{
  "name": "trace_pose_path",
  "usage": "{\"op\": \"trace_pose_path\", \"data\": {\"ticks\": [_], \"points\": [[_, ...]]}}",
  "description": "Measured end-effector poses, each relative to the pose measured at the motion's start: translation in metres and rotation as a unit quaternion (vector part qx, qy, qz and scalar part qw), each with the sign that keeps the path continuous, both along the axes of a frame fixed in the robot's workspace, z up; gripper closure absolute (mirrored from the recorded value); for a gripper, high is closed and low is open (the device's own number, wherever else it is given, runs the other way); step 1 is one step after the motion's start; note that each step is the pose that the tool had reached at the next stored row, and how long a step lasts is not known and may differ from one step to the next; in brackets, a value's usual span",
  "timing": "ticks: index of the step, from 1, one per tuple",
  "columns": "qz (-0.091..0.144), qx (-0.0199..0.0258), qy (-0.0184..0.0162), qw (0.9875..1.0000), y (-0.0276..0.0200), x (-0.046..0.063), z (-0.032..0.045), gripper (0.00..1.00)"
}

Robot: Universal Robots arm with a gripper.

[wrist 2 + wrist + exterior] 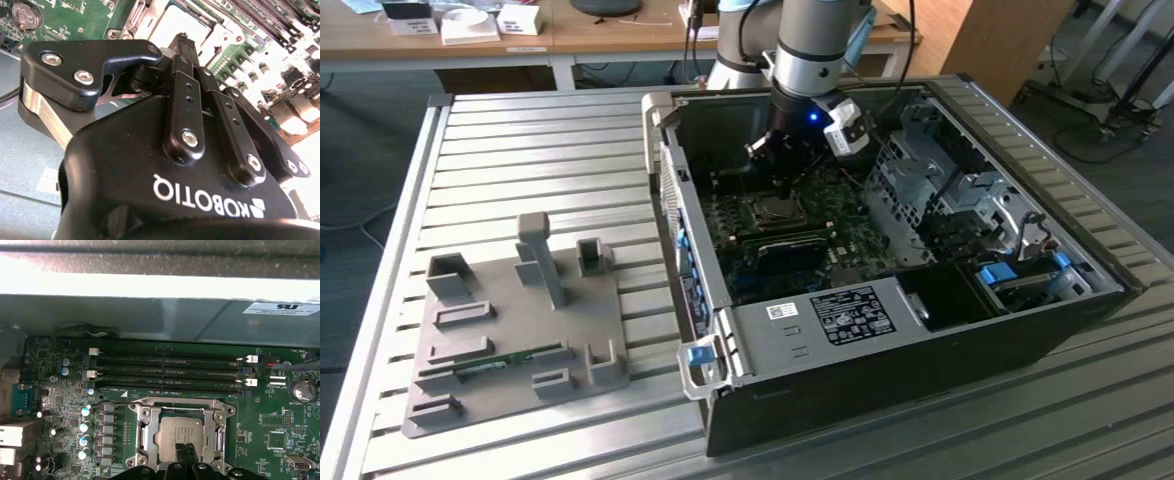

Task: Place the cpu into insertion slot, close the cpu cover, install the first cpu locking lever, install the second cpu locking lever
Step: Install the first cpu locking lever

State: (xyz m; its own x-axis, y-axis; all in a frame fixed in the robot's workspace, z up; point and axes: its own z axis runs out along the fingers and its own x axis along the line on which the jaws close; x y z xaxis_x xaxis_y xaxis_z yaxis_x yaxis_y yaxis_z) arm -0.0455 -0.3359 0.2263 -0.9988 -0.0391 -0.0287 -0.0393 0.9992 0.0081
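The cpu (176, 434), a silvery square chip, lies in the insertion slot (138, 436) on the green board of the open computer case. The cpu cover (216, 432), a thin metal frame, lies flat around the chip. A thin wire lever (107, 404) runs out past one corner of the socket. My gripper (187, 449) is shut, its two black fingers pressed together with nothing seen between them, tips just over the chip's edge. In the second wrist view the gripper (182, 40) points at the bright socket. In the exterior view the gripper (781, 168) hangs inside the case above the socket (775, 209).
Long black memory slots (170, 372) run beside the socket, with a coin cell (301, 390) off to one side. A metal drive cage (947, 190) fills the case at the exterior view's right. A grey fixture plate (507, 330) with a memory stick lies on the slatted table.
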Motion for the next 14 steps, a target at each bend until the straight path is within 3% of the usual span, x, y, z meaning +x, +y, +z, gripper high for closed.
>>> {"op": "trace_pose_path", "data": {"ticks": [6,10,14], "points": [[0.000,-0.0002,0.0006,1.0000,0.0000,0.0000,0.0003,0.89],[0.000,-0.0003,0.0065,1.0000,0.0000,0.0000,0.0002,0.89],[0.000,-0.0002,0.0078,1.0000,0.0000,0.0000,0.0002,0.89]]}}
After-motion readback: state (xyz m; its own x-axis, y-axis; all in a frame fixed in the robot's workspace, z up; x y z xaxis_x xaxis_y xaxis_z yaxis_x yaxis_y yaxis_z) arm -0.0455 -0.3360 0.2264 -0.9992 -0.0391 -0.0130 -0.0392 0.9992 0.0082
